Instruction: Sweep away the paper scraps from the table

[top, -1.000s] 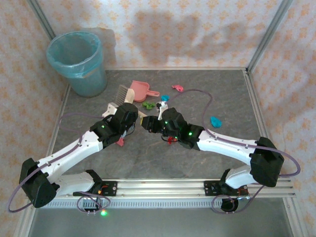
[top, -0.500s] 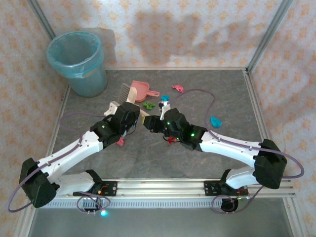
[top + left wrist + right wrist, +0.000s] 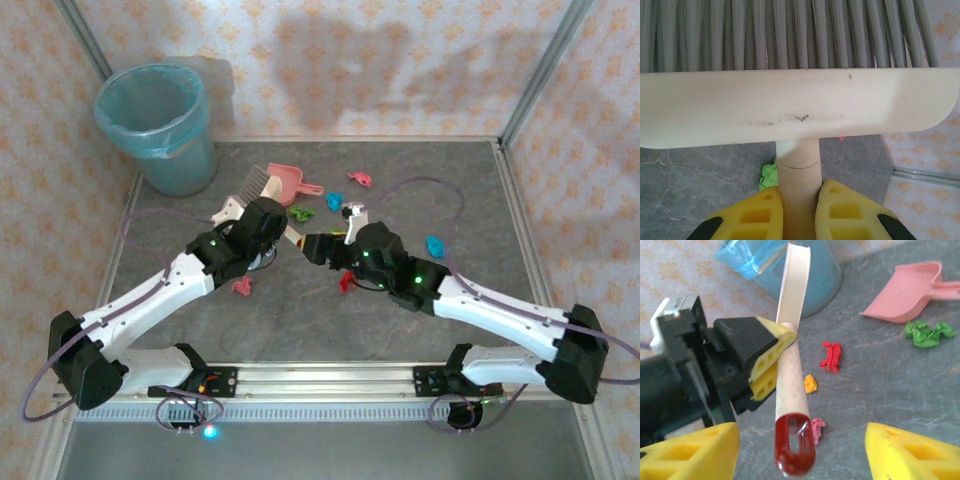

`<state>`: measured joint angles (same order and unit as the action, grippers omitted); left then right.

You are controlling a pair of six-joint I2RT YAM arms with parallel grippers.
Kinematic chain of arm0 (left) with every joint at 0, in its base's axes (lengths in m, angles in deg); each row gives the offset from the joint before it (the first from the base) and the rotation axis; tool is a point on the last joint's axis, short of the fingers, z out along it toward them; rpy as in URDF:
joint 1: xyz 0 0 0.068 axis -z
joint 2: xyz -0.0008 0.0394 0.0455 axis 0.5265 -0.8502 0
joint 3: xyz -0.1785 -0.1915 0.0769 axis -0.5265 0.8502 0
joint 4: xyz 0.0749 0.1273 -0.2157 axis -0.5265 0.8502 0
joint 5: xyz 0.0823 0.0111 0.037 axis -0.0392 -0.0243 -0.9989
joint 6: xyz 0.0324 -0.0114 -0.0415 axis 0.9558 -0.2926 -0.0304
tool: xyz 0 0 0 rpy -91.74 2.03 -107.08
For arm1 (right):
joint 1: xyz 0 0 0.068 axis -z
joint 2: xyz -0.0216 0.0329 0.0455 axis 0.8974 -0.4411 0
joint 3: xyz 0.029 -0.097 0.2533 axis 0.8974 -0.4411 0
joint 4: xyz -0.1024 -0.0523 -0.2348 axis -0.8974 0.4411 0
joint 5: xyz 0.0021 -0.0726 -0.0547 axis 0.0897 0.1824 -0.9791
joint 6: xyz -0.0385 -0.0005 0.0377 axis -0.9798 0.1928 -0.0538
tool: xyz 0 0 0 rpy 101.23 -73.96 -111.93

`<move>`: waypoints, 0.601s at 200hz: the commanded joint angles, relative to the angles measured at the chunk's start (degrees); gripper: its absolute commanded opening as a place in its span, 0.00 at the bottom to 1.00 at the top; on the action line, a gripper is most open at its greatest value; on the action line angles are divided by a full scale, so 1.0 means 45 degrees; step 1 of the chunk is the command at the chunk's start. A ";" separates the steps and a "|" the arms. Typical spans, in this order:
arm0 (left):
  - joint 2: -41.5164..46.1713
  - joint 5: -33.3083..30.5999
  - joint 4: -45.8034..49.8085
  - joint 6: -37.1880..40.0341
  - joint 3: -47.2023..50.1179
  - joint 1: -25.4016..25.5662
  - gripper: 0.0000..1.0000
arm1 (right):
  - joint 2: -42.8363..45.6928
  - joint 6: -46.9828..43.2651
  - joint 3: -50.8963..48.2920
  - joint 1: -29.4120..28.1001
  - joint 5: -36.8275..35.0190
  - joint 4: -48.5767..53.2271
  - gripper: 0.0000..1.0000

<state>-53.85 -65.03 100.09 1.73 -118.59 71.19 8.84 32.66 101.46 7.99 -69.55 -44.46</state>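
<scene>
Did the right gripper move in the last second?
Yes. In the top view the right gripper has shifted rightward, closer to the blue scrap, which stayed put.

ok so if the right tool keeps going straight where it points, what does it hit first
Probably the red end of the brush handle, lying just ahead of the open right tool; the left tool holds that handle. Depth is unclear.

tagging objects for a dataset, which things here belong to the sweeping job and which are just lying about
Part of the job:
- paper scraps
- brush, gripped by the left gripper
- pink dustpan
- table
- blue lined bin, probably where the scraps go

Just there:
- patterned walls
- front aluminium rail
</scene>
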 commanded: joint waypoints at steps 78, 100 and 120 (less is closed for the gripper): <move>-0.3082 0.1453 0.5037 0.3158 -0.4069 -0.0703 0.00 | -0.0151 -0.9452 -0.1179 -0.2548 -0.3718 -0.0819 0.67; -0.3411 0.1656 0.5449 0.3201 -0.4364 -0.0732 0.00 | -0.1010 -0.9650 -0.0739 -0.2607 -0.4214 -0.1022 0.67; -0.3640 0.1899 0.5759 0.3060 -0.4539 -0.0732 0.00 | -0.1674 -0.9762 -0.0388 -0.2613 -0.4597 -0.1100 0.66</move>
<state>-69.79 -56.99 121.93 14.54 -136.18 68.39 3.98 -7.47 96.54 -3.53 -84.85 -46.18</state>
